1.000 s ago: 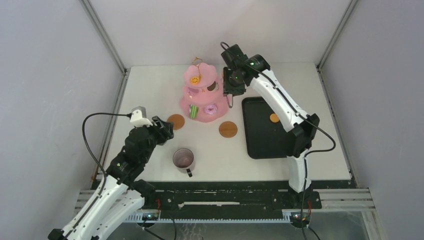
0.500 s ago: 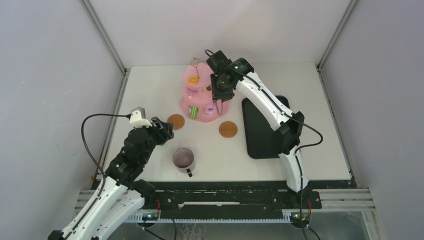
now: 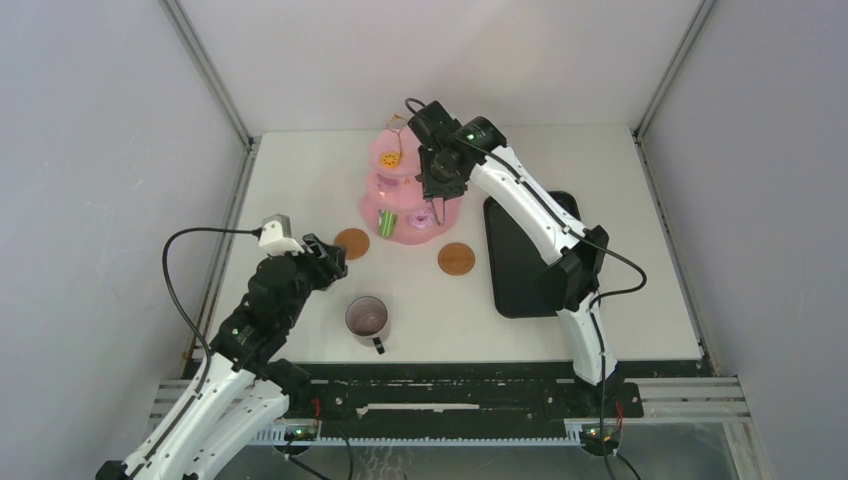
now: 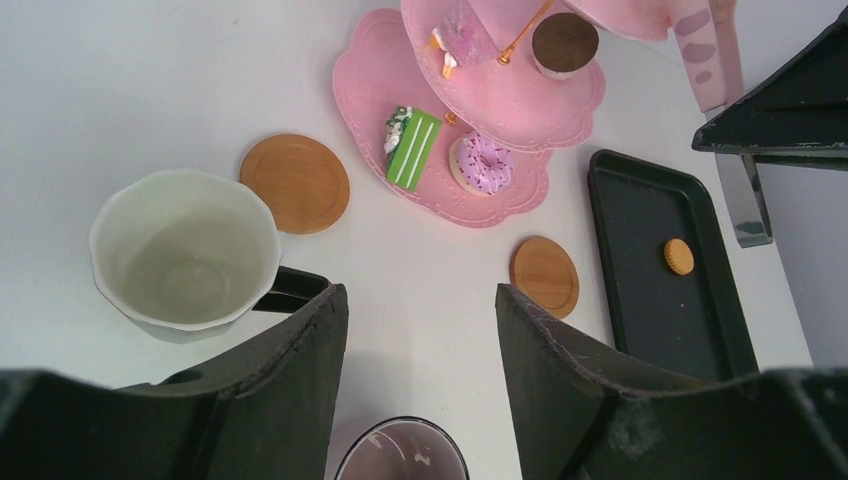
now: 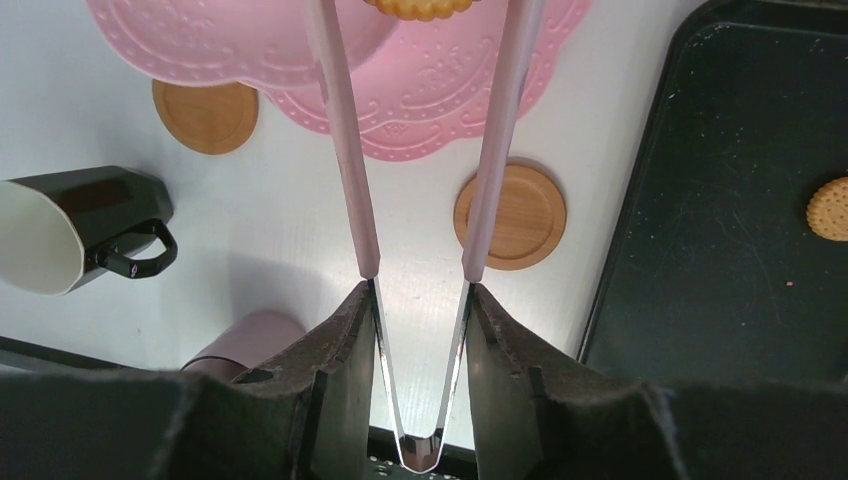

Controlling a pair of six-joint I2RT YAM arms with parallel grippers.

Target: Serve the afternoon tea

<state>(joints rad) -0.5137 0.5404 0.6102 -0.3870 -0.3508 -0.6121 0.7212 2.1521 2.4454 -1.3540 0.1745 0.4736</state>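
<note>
Since the earlier frame, the right arm [image 3: 520, 200] has shifted slightly left above the stand [image 3: 400, 236]. Its left arm [image 3: 270, 300] counterpart has not moved.

Right jaws: clamped on the tongs [image 5: 345, 150] near the bend. The tong tips pinch a biscuit [image 5: 420, 8] by its rim, over a pink tier. Whether it touches the tier cannot be told. A second biscuit [image 5: 828, 208] lies on the tray.

Left jaws: apart, holding nothing, above the counter [image 3: 300, 190] near two mugs [image 4: 185, 255].

The stand sits at the far middle of the counter, just left of the tray, with two coasters [image 3: 455, 259] in front of it.

Handling, as judged: the biscuit is light, rigid and ridged at the rim, yet an edge grip can slip. Keep the squeeze steady until it rests flat. The tongs are thin and springy, so hold them near the bend, as now. The tall stand may tip if nudged.
</note>
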